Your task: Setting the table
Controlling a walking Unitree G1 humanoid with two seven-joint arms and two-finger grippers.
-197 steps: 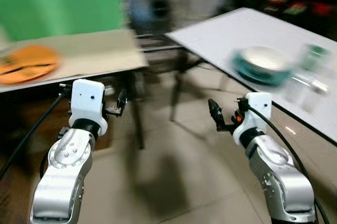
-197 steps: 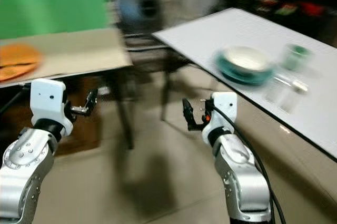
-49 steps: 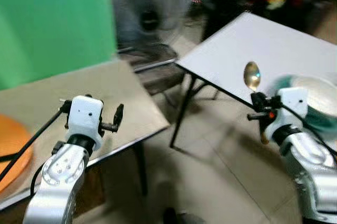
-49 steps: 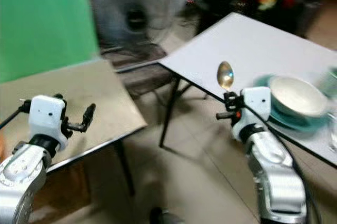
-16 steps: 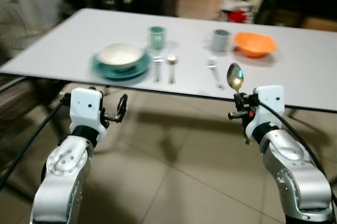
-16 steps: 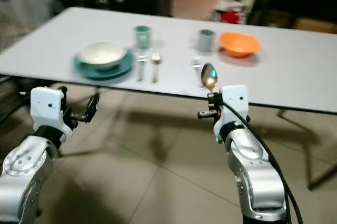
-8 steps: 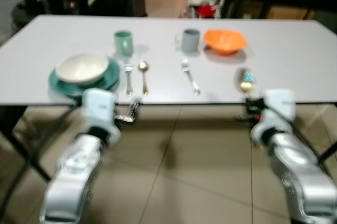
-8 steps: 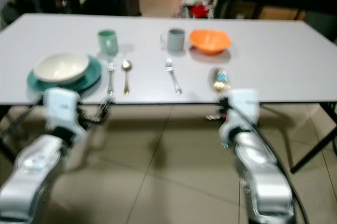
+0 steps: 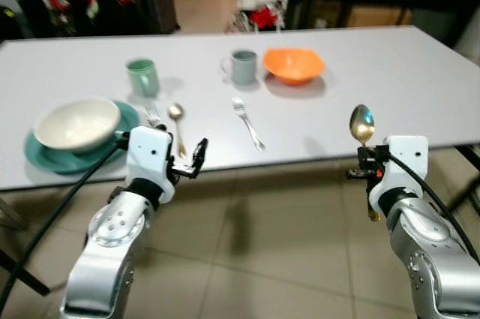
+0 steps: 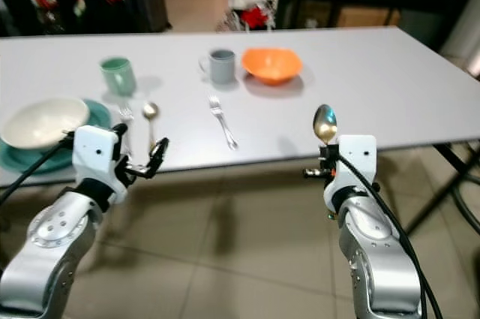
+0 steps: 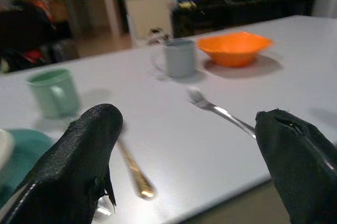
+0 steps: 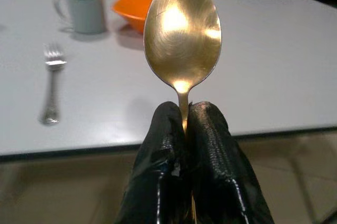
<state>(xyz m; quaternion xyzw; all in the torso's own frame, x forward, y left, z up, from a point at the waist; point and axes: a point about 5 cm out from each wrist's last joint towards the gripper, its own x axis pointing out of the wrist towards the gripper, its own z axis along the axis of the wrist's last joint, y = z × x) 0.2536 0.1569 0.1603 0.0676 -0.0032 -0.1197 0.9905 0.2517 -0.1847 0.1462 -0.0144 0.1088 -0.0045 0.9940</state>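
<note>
Since the earlier frame the camera has swung to face the white table (image 9: 420, 71) squarely; right gripper (image 9: 365, 161) stays clenched on an upright gold spoon (image 9: 361, 124), held just off the table's near edge; left gripper (image 9: 196, 155) hangs released above that edge, near a fork (image 9: 248, 124) and another spoon.

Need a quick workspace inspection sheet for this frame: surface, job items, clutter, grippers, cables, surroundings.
Surface: white table, long.
Job's things: cream bowl on teal plate; green mug; grey mug; orange bowl; two forks, one by the plate, one mid-table; gold spoon on table.
Clutter: nothing seen.
Grippers: right gripper shut on held gold spoon, upright; left gripper open, empty.
Cables: black cable along left arm.
Surroundings: tiled floor; dark furniture behind.
</note>
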